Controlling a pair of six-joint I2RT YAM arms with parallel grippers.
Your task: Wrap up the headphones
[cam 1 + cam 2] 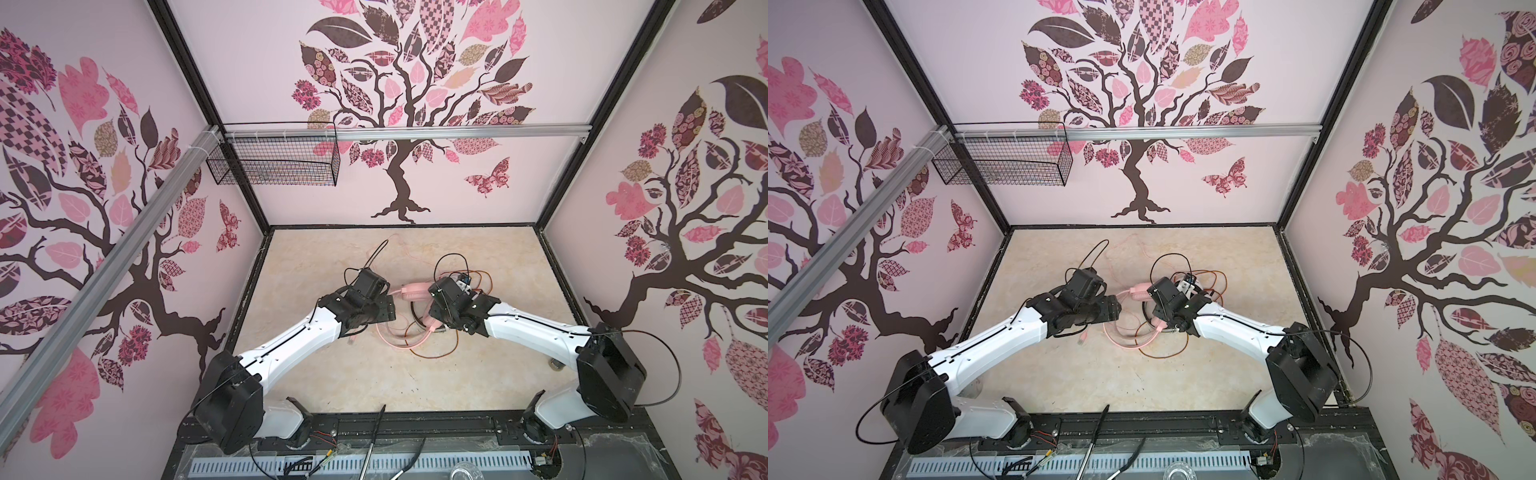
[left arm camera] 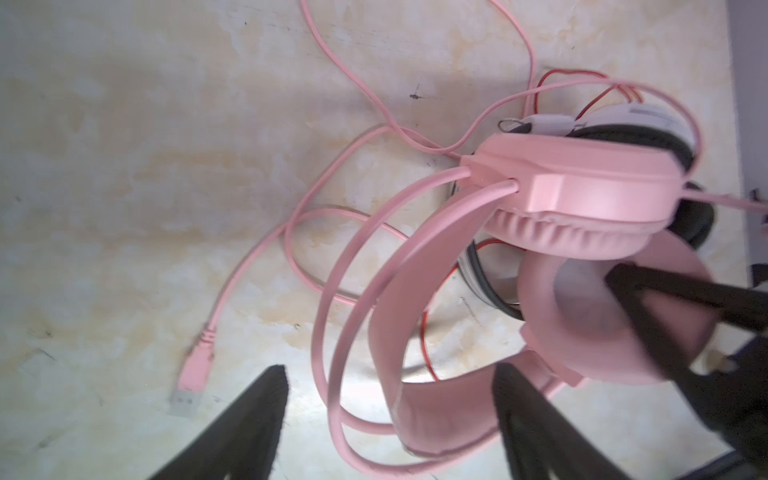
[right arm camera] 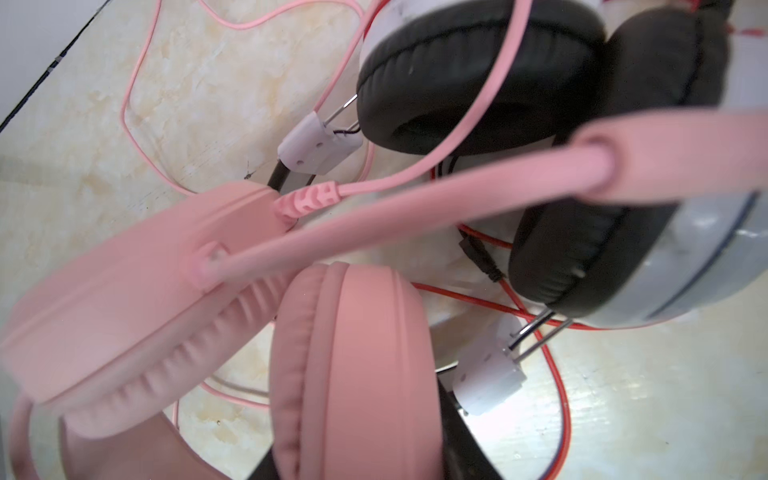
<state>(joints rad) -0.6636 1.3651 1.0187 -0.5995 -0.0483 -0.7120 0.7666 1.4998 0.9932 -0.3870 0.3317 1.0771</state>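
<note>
My left gripper [image 2: 388,374] stands spread over the pale pink wired over-ear headset [image 2: 582,195] at the beige tabletop's [image 1: 332,374] middle; my right gripper [image 3: 353,432] is clamped on its earpad [image 3: 332,332], beside the white-and-black orange-corded headset [image 3: 478,70]

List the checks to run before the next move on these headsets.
1. Left gripper open, holding nothing: ok.
2. Right gripper on the pink headset: ok, its earpad appears to sit between the jaws.
3. Pink cord wrapped: not ok, it lies loose on the table.
4. Pink plug free: ok, it lies alone on bare table.
5. White-and-black headset clear of the pink one: not ok, the pink cord crosses it.
6. Orange-red cord wrapped: not ok, loose loops.
</note>
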